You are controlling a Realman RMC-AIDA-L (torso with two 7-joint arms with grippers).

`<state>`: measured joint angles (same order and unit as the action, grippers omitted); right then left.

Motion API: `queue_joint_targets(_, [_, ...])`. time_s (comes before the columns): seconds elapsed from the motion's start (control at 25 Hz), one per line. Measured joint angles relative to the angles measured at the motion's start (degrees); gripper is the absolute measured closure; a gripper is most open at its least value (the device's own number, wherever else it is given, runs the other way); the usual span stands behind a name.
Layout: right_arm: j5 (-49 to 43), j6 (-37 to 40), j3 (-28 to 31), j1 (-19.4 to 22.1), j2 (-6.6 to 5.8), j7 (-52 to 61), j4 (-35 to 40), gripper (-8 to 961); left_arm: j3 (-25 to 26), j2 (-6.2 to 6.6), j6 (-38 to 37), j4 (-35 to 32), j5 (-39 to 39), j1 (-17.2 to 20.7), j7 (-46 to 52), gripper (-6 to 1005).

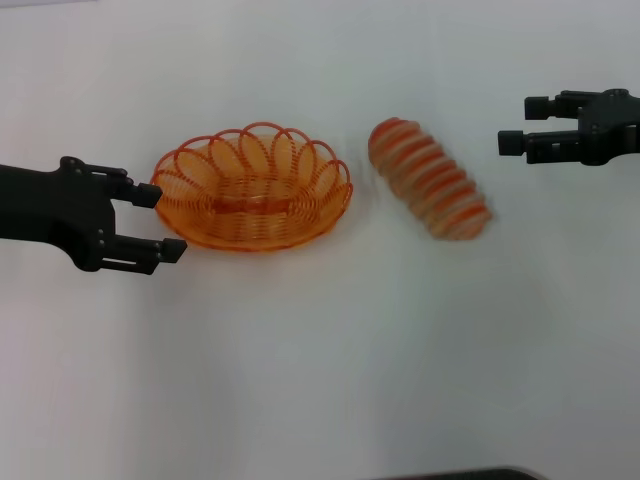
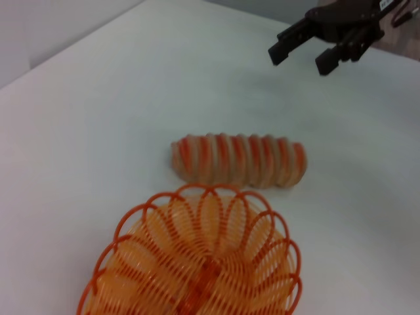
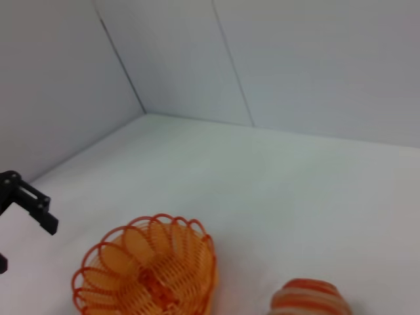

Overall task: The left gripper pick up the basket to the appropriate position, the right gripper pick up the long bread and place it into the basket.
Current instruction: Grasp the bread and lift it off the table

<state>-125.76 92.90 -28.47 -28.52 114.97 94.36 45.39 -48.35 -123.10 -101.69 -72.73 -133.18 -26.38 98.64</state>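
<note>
The orange wire basket (image 1: 251, 189) sits on the white table, left of centre; it also shows in the left wrist view (image 2: 197, 262) and the right wrist view (image 3: 147, 272). The striped long bread (image 1: 430, 178) lies to its right, apart from it, and shows in the left wrist view (image 2: 239, 159) and partly in the right wrist view (image 3: 310, 298). My left gripper (image 1: 158, 222) is open, its fingers just outside the basket's left rim. My right gripper (image 1: 524, 123) is open and empty, right of the bread and apart from it; it shows in the left wrist view (image 2: 303, 54).
The white table (image 1: 330, 370) stretches toward me in front of the basket and bread. Grey walls meet at a corner behind the table (image 3: 197, 72). A dark edge (image 1: 460, 474) shows at the table's near side.
</note>
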Motion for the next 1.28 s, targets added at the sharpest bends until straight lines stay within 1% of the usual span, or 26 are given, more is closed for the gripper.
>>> queue_joint_targets(0.2, [-2.09,-0.92,-1.27,-1.37,-0.46,3.04,1.57,57,-0.42,-0.12,1.05,1.79,-1.52,-0.52,-0.18,263])
queue_joint_targets(0.48, [-7.70,-0.80,-1.65,-6.78,-0.91,9.48,4.28,57,-0.44,-0.22,1.54,2.92,-1.79,-0.66,-0.42,264])
queue_joint_targets(0.64, [-13.22,-0.57,-1.94,-10.97,-1.04,13.31,5.31,57,-0.43,-0.22,1.56,2.95,-1.81,-0.32,-0.44,264])
queue_joint_targets(0.76, [-17.34,-0.18,-3.26,-13.89,-0.68,15.76,6.04,58,-0.43,-0.22,1.51,2.95,-1.83,-0.11,-0.45,263])
queue_joint_targets(0.8, [-19.91,0.03,-4.71,-15.77,-0.36,17.68,6.11,58,-0.41,-0.22,1.52,2.96,-1.83,-0.05,-0.46,263])
queue_joint_targets(0.88, [-20.98,0.03,-5.27,-16.56,-0.18,18.45,6.15,59,-0.32,-0.21,1.55,3.02,-1.83,0.05,-0.46,263])
queue_joint_targets(1.0, [-24.38,0.10,-6.87,-18.97,0.56,21.20,6.19,60,-0.34,-0.13,1.55,3.38,-1.83,0.07,-0.46,263])
queue_joint_targets(1.28, [-30.78,0.06,-13.34,-23.36,2.42,28.49,6.57,62,-0.39,0.31,1.99,5.18,-1.83,-0.13,-0.54,266])
